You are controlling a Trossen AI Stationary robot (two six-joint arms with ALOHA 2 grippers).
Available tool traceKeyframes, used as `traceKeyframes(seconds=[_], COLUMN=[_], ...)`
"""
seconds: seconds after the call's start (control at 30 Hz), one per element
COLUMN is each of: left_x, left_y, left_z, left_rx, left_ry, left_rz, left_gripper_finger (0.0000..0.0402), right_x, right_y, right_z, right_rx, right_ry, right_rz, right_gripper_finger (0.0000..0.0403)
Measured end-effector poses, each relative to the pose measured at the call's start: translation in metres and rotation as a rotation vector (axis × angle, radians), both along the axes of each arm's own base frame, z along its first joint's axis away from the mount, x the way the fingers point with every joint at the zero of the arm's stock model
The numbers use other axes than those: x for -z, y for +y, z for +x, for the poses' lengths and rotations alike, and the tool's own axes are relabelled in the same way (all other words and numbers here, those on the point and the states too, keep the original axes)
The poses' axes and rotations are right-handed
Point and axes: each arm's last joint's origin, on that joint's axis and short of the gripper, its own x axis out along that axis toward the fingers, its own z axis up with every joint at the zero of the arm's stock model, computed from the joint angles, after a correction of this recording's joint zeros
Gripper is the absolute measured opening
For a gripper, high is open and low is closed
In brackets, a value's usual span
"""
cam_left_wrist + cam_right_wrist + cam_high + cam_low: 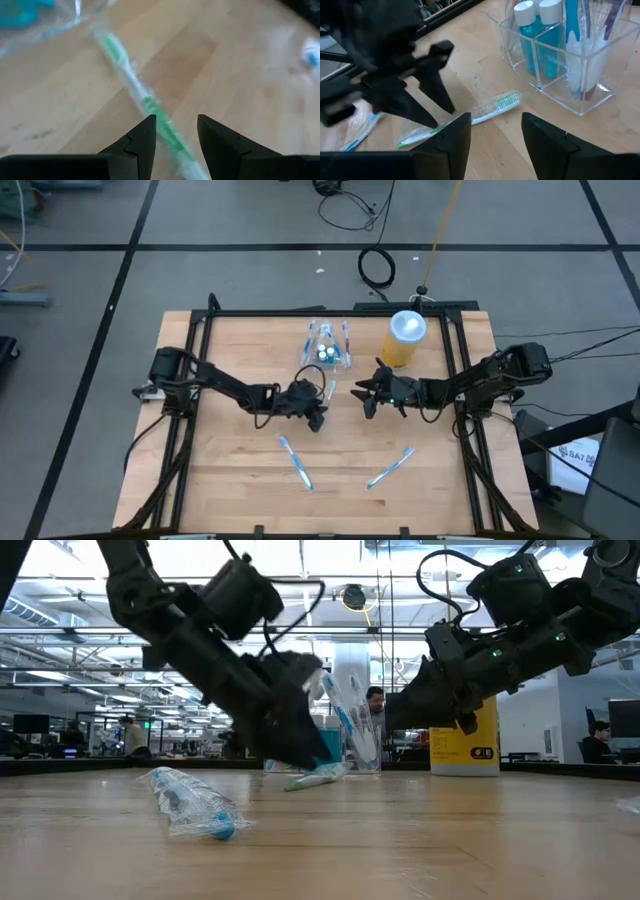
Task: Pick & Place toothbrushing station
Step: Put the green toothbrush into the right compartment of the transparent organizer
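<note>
The toothbrushing station (328, 352), a clear plastic holder with blue bottles and wrapped toothbrushes in it, stands on the table's far middle; it also shows in the right wrist view (560, 65). A green toothbrush in a clear wrapper (495, 107) lies flat on the table just in front of the holder. My left gripper (176, 125) is open and points down over the toothbrush's handle, one finger on each side of it; I cannot tell whether they touch it. My right gripper (496, 122) is open and empty, above the table right of the toothbrush (362, 395).
A yellow jar with a white lid (405, 340) stands right of the holder. Two wrapped blue toothbrushes (296, 463) (390, 468) lie on the near half of the table. A dark frame (200, 330) runs along the table's left, far and right sides.
</note>
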Motion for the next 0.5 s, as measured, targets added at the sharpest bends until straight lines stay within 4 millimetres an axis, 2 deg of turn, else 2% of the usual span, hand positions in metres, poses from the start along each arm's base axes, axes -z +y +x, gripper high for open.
traceKeyframes(seconds=[0.13, 0.3, 0.5], left_x=[0.014, 0.017, 0.018], left_y=[0.004, 0.007, 0.009], left_z=[0.001, 0.001, 0.001], left_rx=[-0.01, 0.039, 0.022], left_ry=[0.037, 0.065, 0.073], left_rz=[-0.038, -0.012, -0.025], left_gripper_finger=[0.0147, 0.0139, 0.0058], right_x=[0.0, 0.0, 0.0], right_y=[0.0, 0.0, 0.0], right_z=[0.0, 0.0, 0.0], right_rx=[-0.008, -0.018, -0.019], right_ry=[0.004, 0.012, 0.015], right_rz=[-0.02, -0.045, -0.046], right_gripper_finger=[0.0169, 0.0169, 0.0169])
